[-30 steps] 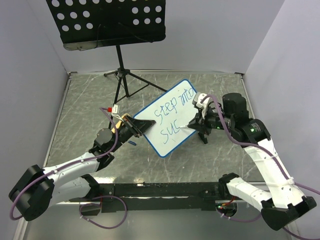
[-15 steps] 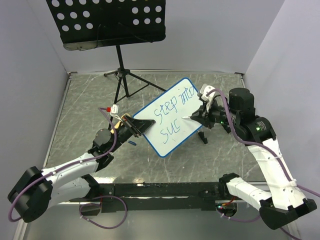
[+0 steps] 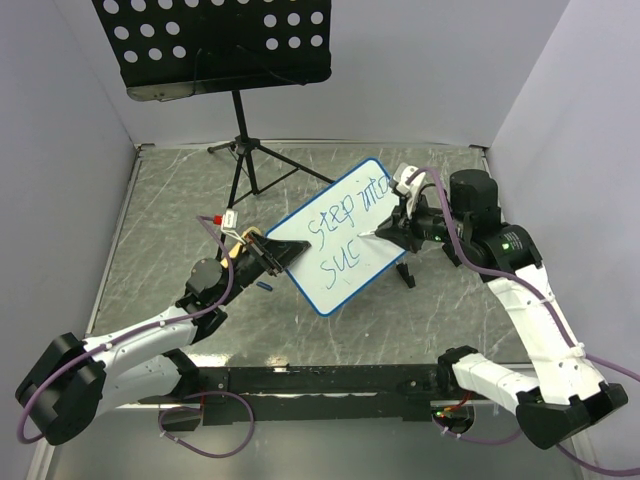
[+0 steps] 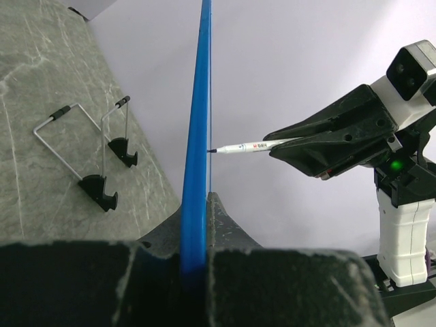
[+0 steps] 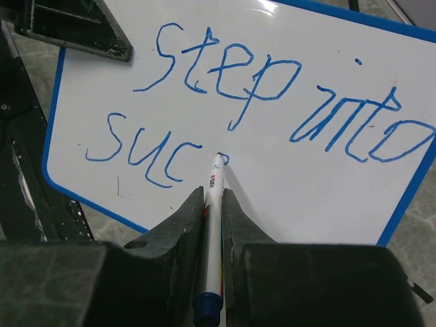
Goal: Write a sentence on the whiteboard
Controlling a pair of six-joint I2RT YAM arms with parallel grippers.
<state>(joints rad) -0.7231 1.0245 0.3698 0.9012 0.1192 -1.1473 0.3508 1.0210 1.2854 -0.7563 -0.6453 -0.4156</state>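
Above the grey table (image 3: 170,220), the blue-framed white whiteboard (image 3: 345,262) is clamped tilted by the left gripper (image 3: 274,251), so the white marker (image 5: 214,194) pinched in the right gripper (image 3: 388,236) is braced against the dark-blue sentence (image 5: 266,88) after "suc".

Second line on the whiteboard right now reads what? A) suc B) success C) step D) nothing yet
A: in the right wrist view, the sentence on the whiteboard reads "step into" above "suc", and the marker tip sits just past the c.
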